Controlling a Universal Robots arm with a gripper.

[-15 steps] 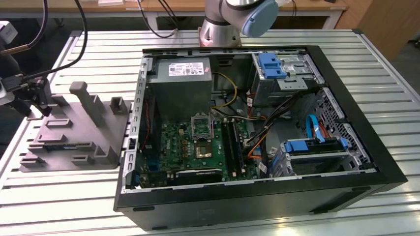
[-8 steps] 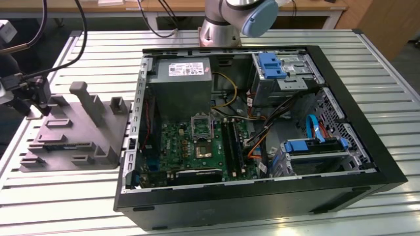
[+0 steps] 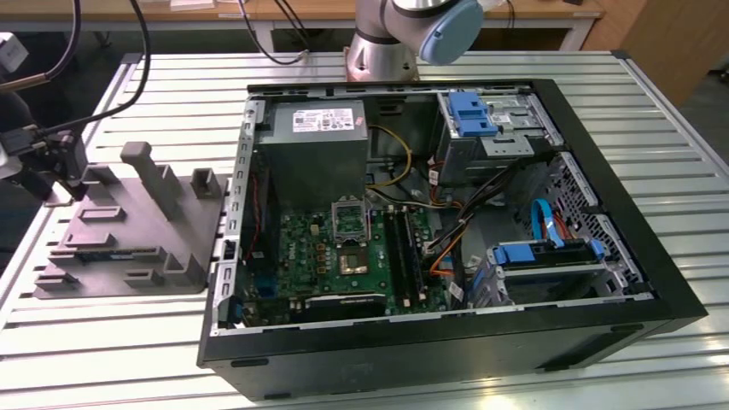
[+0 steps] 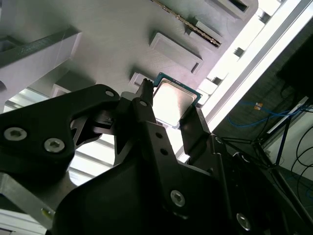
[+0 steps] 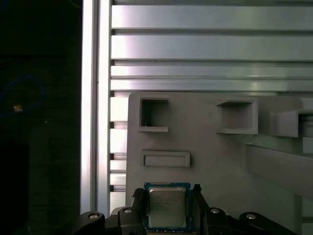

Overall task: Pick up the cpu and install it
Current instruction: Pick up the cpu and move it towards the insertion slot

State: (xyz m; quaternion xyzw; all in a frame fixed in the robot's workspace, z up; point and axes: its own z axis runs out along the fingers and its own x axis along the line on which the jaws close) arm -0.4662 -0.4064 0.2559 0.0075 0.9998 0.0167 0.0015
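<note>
The small, square, silvery-topped cpu (image 5: 167, 205) is pinched by two opposite edges between the part-open fingers of the black hand (image 5: 167, 192). Its other two edges are free. It is over a bare, flat corner of the grey plastic tray (image 5: 205, 161) on the slatted aluminium surface (image 5: 210, 44).

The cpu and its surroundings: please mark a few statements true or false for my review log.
1. The cpu sits between the fingers of the gripper. True.
2. The cpu is seated in the socket of the motherboard. False: it is at the gripper, over the grey tray.
3. The computer case lies open, showing the motherboard. True.
4. The grey tray lies inside the case. False: it lies on the table beside the case, on the exterior view's left.
</note>
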